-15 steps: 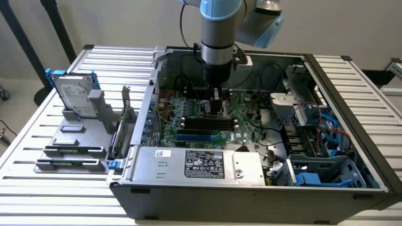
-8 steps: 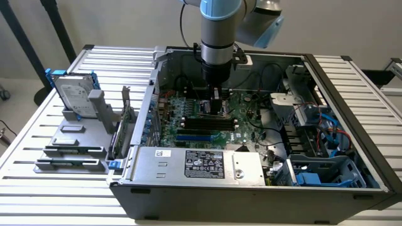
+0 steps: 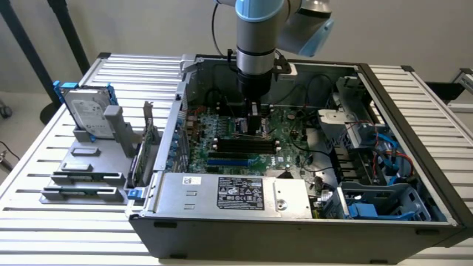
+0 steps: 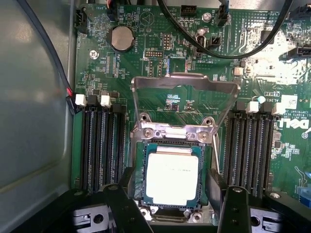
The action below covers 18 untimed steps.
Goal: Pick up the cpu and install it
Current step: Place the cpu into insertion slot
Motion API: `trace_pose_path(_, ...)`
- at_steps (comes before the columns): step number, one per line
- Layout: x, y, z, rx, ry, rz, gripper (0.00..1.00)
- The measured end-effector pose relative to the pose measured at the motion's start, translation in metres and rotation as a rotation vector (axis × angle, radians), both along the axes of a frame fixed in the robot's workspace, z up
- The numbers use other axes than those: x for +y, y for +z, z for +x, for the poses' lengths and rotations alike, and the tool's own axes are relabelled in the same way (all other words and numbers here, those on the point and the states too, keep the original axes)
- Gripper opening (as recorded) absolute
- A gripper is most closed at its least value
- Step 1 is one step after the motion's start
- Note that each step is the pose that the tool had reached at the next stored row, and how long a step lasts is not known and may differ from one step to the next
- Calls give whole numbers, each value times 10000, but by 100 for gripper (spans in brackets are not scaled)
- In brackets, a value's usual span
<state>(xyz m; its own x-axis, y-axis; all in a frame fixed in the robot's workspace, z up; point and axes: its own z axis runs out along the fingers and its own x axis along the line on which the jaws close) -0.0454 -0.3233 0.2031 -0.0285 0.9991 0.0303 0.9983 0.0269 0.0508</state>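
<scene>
Cpu point(image 4: 172, 177) sat flat in the socket point(image 4: 139, 165) with the retention frame point(image 4: 184, 76) flipped up to leave it clear; we had jaws open, straddling it, gripping nothing.

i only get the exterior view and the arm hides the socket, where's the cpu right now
Observer: The cpu lies flat in the socket, shiny top up.
Operator: is the gripper holding it
Observer: No. The gripper is open and straddles the cpu without clamping it.
Operator: and the retention frame, down or up
Observer: Up. The metal frame stands hinged open off the socket, so the cpu is uncovered.
</scene>
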Motion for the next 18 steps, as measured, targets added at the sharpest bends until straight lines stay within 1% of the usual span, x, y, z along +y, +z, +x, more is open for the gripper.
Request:
trace_pose_path(2,13,1,-1,0,1,-2,69)
trace_pose_path(5,54,1,-3,0,1,-26,69)
trace_pose_path(7,73,1,-4,0,1,-60,69)
trace_pose_path(9,75,0,-4,-1,1,-101,69)
trace_pose_path(10,75,0,-4,-1,2,-128,69)
trace_pose_path(12,75,1,-4,0,2,-198,69)
trace_pose_path(15,76,0,-4,0,1,-324,69)
trace_pose_path(16,76,0,-4,-1,1,-358,69)
trace_pose_path(18,76,0,-4,-1,2,-407,69)
